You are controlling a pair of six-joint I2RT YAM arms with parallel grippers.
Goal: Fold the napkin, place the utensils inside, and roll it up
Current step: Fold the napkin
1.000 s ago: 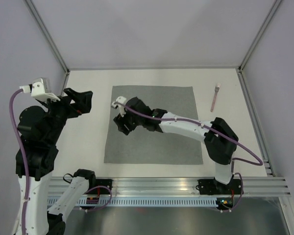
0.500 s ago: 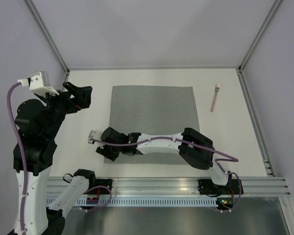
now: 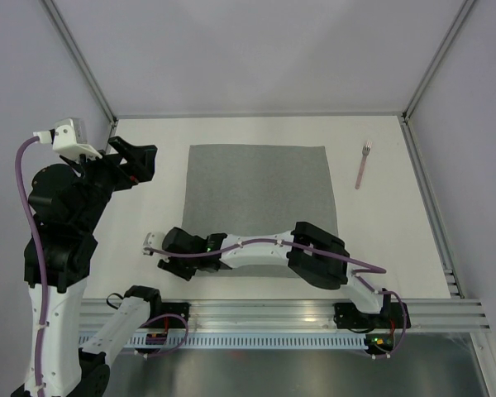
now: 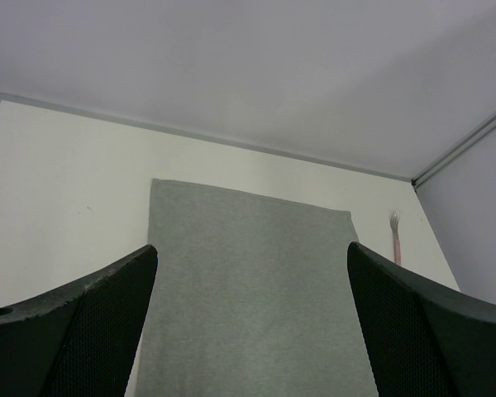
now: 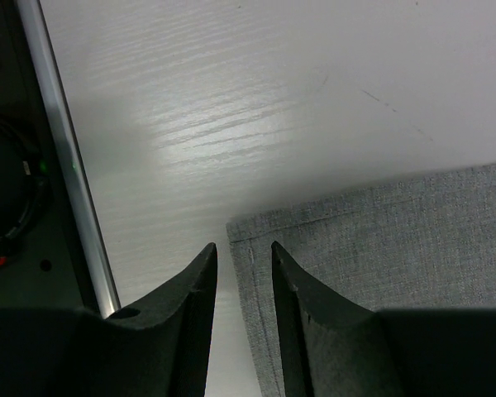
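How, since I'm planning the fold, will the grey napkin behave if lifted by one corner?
Probably floppy: the napkin lies dead flat, a woven cloth, so a lifted corner should drape. Likely light: its hemmed edge looks thin. Pushed, it might slide or bunch on the smooth table.

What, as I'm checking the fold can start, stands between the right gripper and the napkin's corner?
Nothing visible does. The right gripper straddles the edge of the napkin at its near-left corner, jaws apart, with bare table beside it. The fork lies well away on the right.
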